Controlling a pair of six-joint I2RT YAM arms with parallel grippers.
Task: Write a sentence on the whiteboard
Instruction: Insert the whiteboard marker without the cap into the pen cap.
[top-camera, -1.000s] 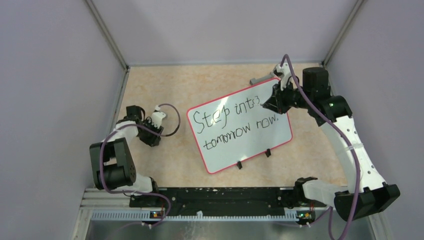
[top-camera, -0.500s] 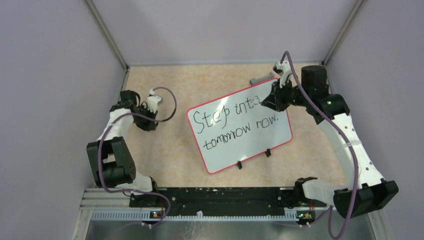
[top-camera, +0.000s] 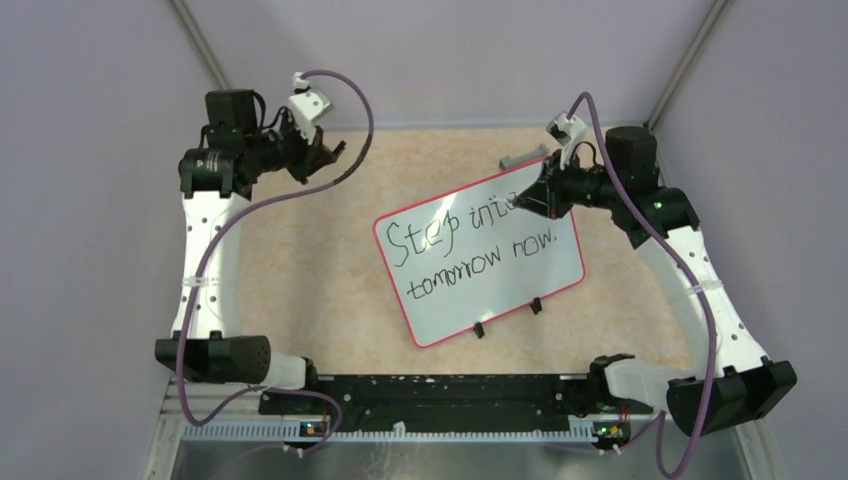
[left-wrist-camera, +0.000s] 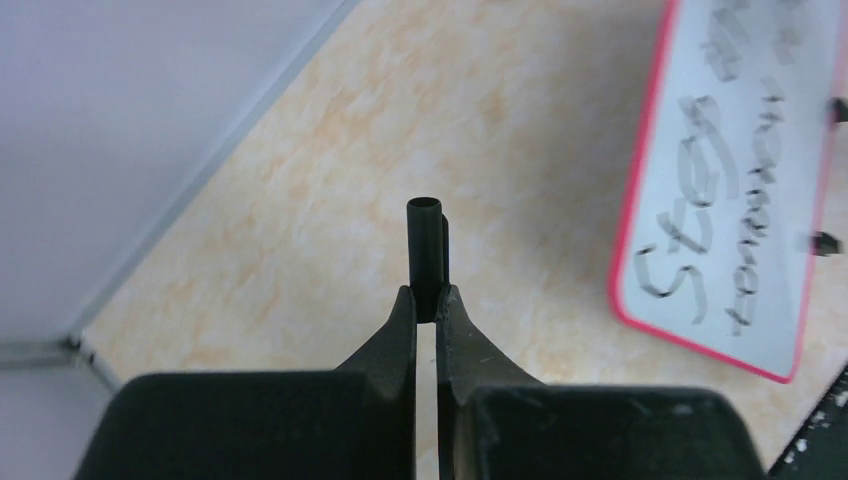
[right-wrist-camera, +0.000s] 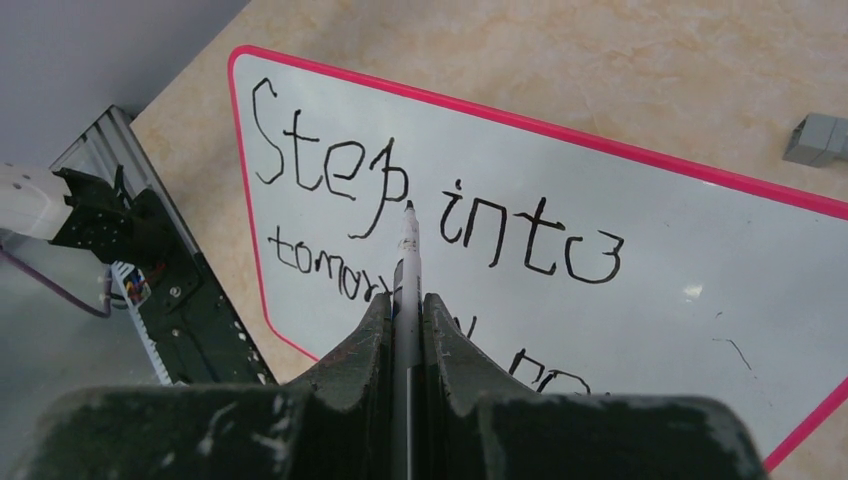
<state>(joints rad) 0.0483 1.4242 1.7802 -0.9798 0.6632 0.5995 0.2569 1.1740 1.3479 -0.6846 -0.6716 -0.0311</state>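
The whiteboard (top-camera: 500, 290) lies tilted on the table, pink-rimmed, with the sentence (top-camera: 470, 245) "Step into tomorrow now." on it in black. My right gripper (top-camera: 525, 200) hangs over the board's far right corner, shut on a white marker (right-wrist-camera: 408, 250). The marker's tip points at the gap between "Step" and "into" of the sentence (right-wrist-camera: 330, 170) on the whiteboard (right-wrist-camera: 700, 240). My left gripper (top-camera: 328, 155) is raised at the back left, well away from the board. In the left wrist view the left gripper (left-wrist-camera: 427, 300) is shut on a short black marker cap (left-wrist-camera: 425, 245); the whiteboard (left-wrist-camera: 780, 300) shows at right.
A small grey block (top-camera: 522, 158) lies on the table just beyond the board's far edge, also seen as the grey block (right-wrist-camera: 820, 140) in the right wrist view. Two black clips (top-camera: 478, 330) sit on the board's near edge. Grey walls enclose the table.
The left gripper shut on the black cap low beside the board, then the arm lifted and swung it up to the back left. The right gripper drifted slightly left with the marker.
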